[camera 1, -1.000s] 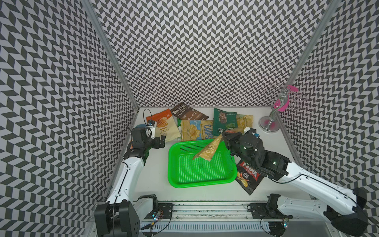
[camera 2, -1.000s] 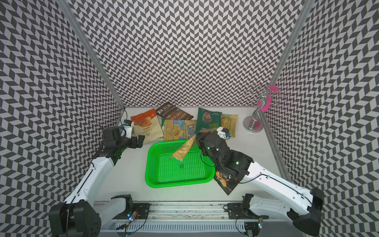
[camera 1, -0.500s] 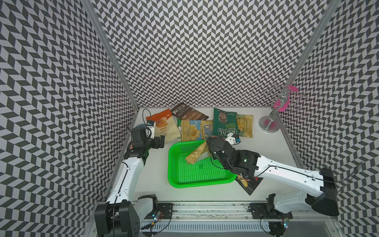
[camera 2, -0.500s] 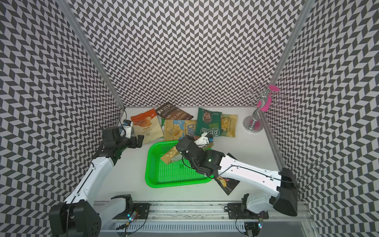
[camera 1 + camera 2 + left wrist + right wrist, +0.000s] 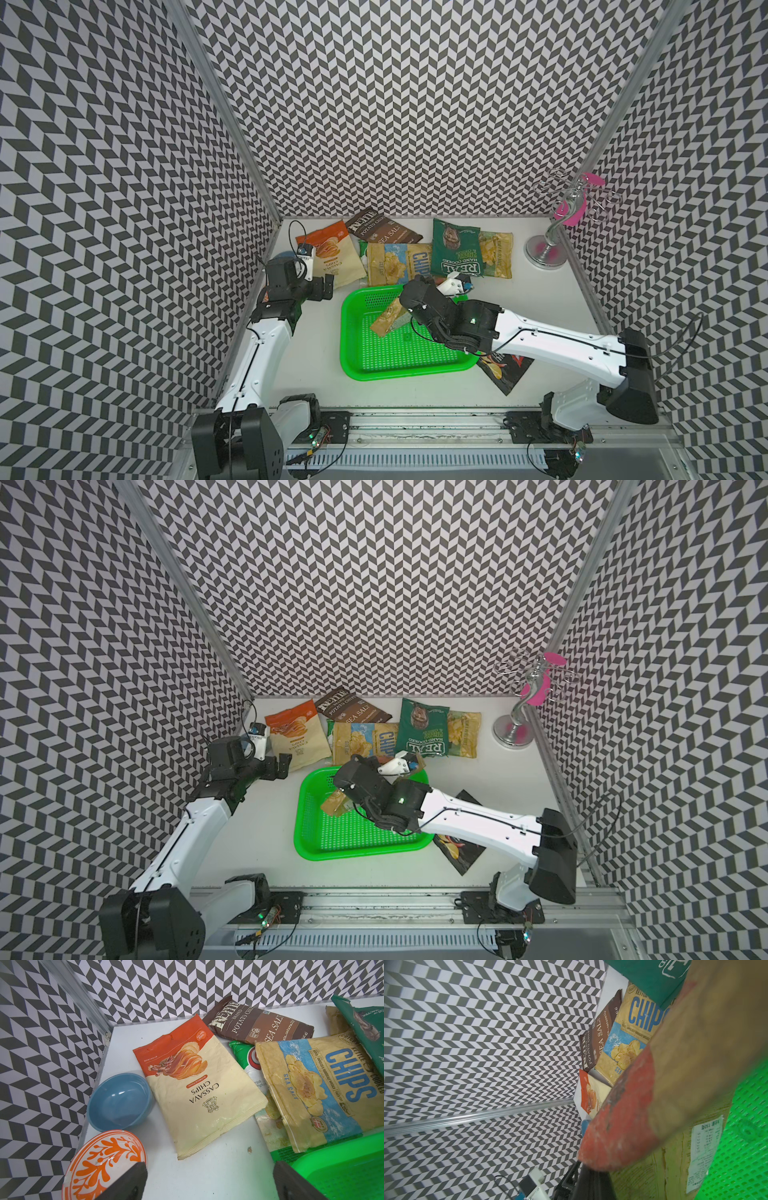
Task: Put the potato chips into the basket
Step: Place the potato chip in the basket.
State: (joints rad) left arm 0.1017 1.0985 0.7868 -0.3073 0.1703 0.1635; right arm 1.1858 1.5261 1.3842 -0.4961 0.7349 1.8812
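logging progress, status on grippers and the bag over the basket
Left gripper open, near orange-cream cassava bag. Right gripper shut on tan crinkly chip bag, tilted over bright green mesh plastic basket. Nothing blocking the drop.

The left arm point(image 5: 266, 353) stretches up the left side in both top views, and the left gripper point(image 5: 328, 287) sits level at centre left with its jaws spread wide. The right arm point(image 5: 552, 345) reaches from lower right toward centre, wrist bent down, with the right gripper point(image 5: 405, 311) clamped on a tan bag point(image 5: 384, 324).
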